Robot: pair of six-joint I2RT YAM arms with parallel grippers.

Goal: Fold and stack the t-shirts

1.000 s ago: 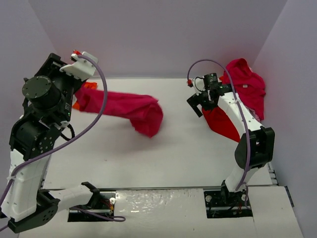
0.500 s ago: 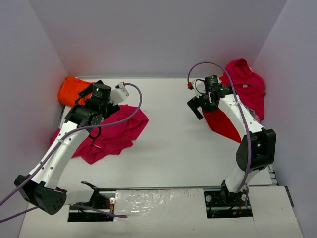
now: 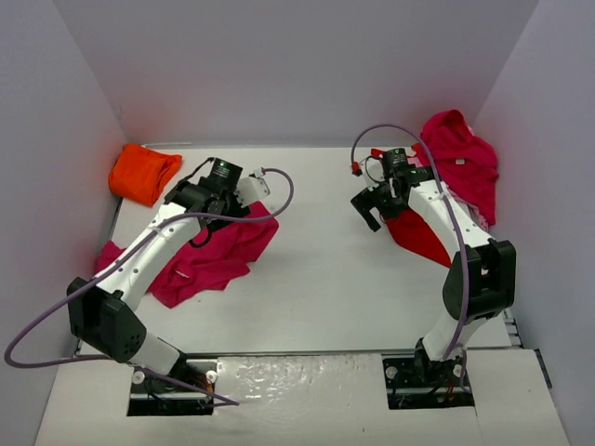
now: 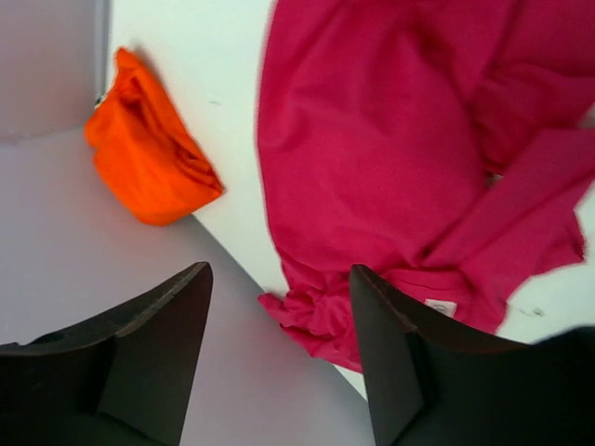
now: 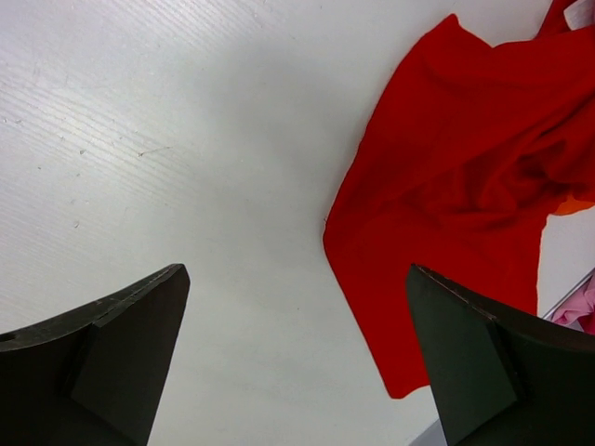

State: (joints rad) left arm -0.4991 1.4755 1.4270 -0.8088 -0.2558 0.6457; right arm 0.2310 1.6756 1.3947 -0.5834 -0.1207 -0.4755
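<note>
A magenta t-shirt (image 3: 209,260) (image 4: 372,158) lies crumpled and spread on the left of the table. My left gripper (image 3: 197,204) (image 4: 279,316) hovers over its far edge, open, with nothing between its fingers (image 4: 158,344). An orange t-shirt (image 3: 141,172) (image 4: 149,158) sits folded in the far left corner. A bright red t-shirt (image 3: 418,232) (image 5: 456,186) lies flat on the right. My right gripper (image 3: 369,206) (image 5: 297,344) hangs just left of it over bare table, wide open and empty. A crimson t-shirt (image 3: 460,158) is heaped against the right wall.
Grey walls close in the table on the left (image 3: 56,186), back and right. A sliver of light pink cloth (image 5: 576,307) shows past the red t-shirt by the right wall. White table (image 3: 316,269) lies between the two arms.
The left arm came down from a raised pose, and the magenta t-shirt it carried now lies on the table. Its gripper has since shifted right over the shirt. The right arm barely moved.
</note>
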